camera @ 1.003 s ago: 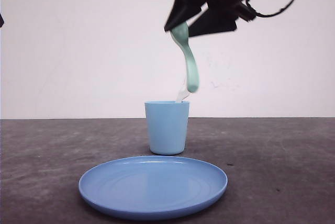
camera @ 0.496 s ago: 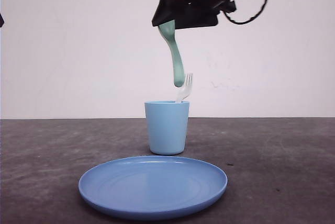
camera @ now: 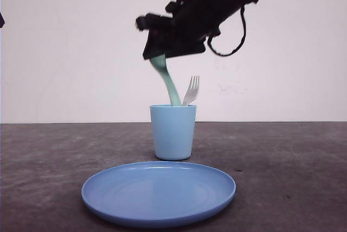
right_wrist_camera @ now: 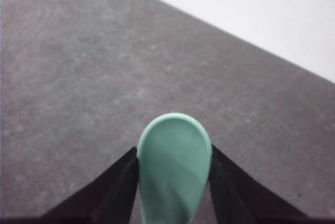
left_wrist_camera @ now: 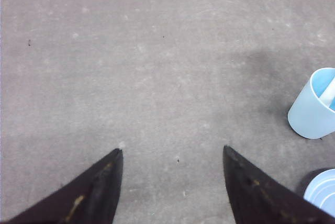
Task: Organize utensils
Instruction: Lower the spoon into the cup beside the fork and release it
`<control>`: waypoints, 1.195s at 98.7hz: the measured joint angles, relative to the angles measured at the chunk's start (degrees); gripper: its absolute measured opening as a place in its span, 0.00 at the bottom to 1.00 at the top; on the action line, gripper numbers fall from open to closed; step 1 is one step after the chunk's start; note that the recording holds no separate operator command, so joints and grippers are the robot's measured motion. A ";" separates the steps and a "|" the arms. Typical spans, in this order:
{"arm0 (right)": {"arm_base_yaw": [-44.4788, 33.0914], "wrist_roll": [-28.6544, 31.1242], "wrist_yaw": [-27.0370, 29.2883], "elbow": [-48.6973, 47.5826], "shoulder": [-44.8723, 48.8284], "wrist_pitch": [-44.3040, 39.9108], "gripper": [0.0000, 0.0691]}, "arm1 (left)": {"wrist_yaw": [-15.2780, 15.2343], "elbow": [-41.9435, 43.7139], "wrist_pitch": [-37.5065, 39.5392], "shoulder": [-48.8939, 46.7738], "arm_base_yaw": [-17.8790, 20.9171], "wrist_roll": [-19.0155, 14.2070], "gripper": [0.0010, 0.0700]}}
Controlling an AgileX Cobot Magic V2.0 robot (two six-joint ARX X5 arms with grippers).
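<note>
My right gripper (camera: 157,57) hangs above the light blue cup (camera: 173,133), shut on the bowl of the mint-green spoon (camera: 168,83). The spoon slants down and its handle end dips inside the cup's rim. A white fork (camera: 192,88) stands in the same cup, tines up, against its right side. In the right wrist view the spoon's bowl (right_wrist_camera: 174,166) sits pinched between the two dark fingers of the right gripper (right_wrist_camera: 174,150). My left gripper (left_wrist_camera: 172,150) is open over bare table, with the cup (left_wrist_camera: 311,111) off to one side.
A round blue plate (camera: 158,191) lies on the dark grey table in front of the cup; its rim also shows in the left wrist view as the plate (left_wrist_camera: 320,195). A white wall stands behind the table.
My right gripper has moved left and down with the spoon. The spoon's lower end, earlier hanging above the cup beside the fork, now reaches into the cup.
</note>
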 joint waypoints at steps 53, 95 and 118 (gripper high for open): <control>0.37 -0.48 0.02 0.02 1.49 -6.51 0.33 | 0.00 0.00 0.02 0.00 0.00 0.17 0.50; 0.35 -0.50 0.04 0.02 2.78 -6.86 0.39 | 0.00 0.02 0.02 0.00 0.00 0.39 0.50; 0.37 -0.50 0.02 0.02 2.78 -6.88 0.66 | 0.00 0.00 0.02 0.00 0.00 0.42 0.50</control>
